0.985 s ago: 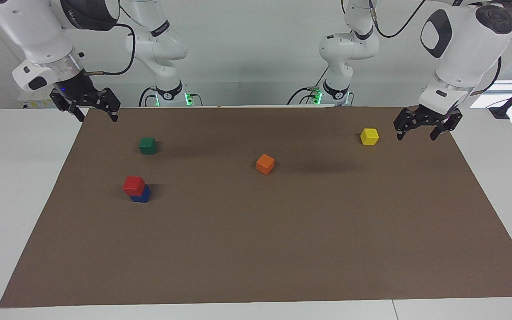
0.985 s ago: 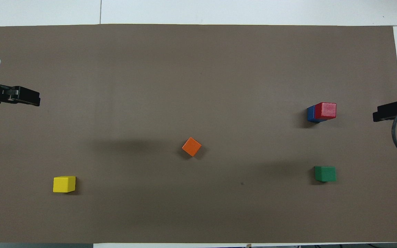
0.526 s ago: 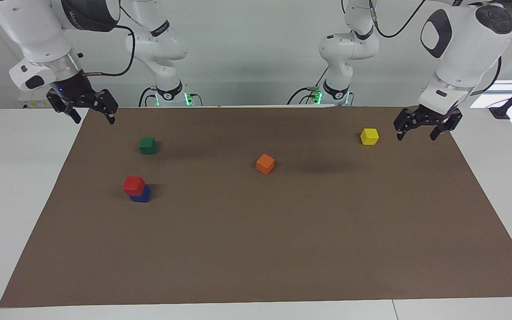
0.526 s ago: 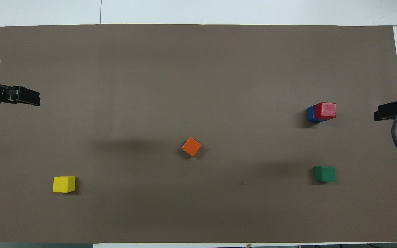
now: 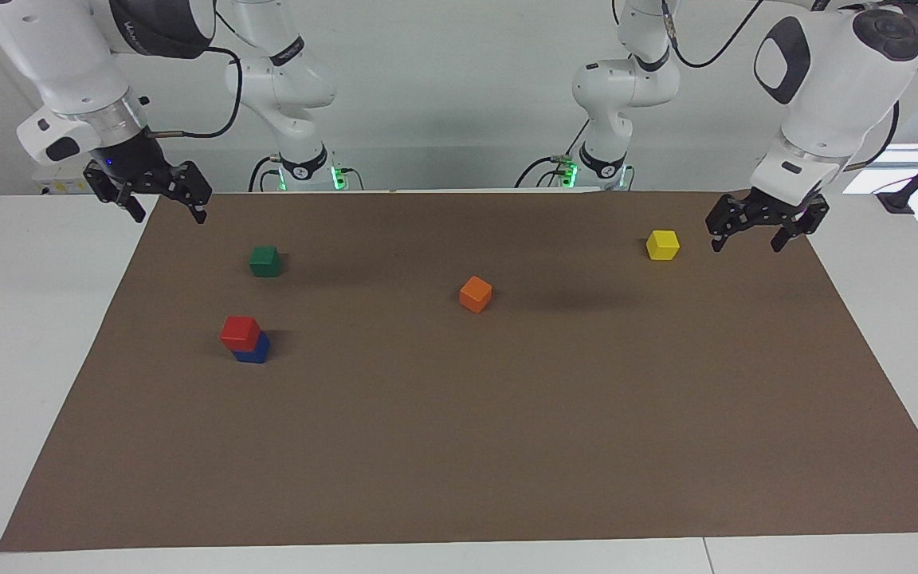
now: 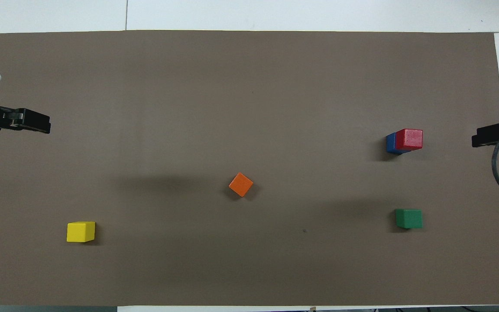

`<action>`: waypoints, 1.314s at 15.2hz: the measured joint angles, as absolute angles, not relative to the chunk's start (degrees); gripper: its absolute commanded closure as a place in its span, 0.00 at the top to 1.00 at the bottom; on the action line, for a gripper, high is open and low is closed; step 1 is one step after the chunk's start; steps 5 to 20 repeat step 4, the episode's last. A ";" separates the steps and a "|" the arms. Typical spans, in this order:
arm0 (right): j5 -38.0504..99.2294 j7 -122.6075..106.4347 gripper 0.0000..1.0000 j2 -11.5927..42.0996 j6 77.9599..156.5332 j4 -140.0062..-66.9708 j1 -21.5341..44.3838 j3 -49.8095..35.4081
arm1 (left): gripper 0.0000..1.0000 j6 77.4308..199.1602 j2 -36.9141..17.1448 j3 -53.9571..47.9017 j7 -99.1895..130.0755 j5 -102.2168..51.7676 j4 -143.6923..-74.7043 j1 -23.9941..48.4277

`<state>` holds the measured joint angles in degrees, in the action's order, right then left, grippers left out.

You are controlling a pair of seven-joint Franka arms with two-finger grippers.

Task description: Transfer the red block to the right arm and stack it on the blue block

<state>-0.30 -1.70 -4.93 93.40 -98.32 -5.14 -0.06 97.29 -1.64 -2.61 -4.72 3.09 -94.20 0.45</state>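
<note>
Going across the facing view from its left edge: you've got the right pincer (image 5: 162, 197) up in the air over the corner of the brown mat (image 5: 459, 446) at the right arm's end, on the robots' side. Its fingers are spread wide w/ nothing between them; small blue light shows on its base. In the overhead view only its tip (image 6: 487, 134) pokes in at the edge.

Next you hit the green block (image 5: 265, 261), on the mat near that pincer but well below it and clear of it.

Then the task pair: red block (image 5: 240, 333) sits on top of the blue block (image 5: 255, 349), slightly offset so a strip of blue shows on one side; overhead shows the same, red (image 6: 409, 139) over blue (image 6: 390, 143). The stack stands farther from the robots than the green block and is well apart from the right pincer, nothing touching it.

Mid-surface you see the orange block (image 5: 476, 293), turned corner-on.

Toward the left arm's end: yellow block (image 5: 662, 245), approx level w/ the green one. Just beside it hangs the left pincer (image 5: 756, 229), raised above the mat's edge, fingers open, holding nothing, not touching the yellow block.
</note>
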 measured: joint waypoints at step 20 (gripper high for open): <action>-0.30 -1.70 1.00 -4.92 93.15 -98.32 -5.14 -0.06 | 1.00 97.29 -1.64 -2.61 -4.72 3.09 -94.20 0.45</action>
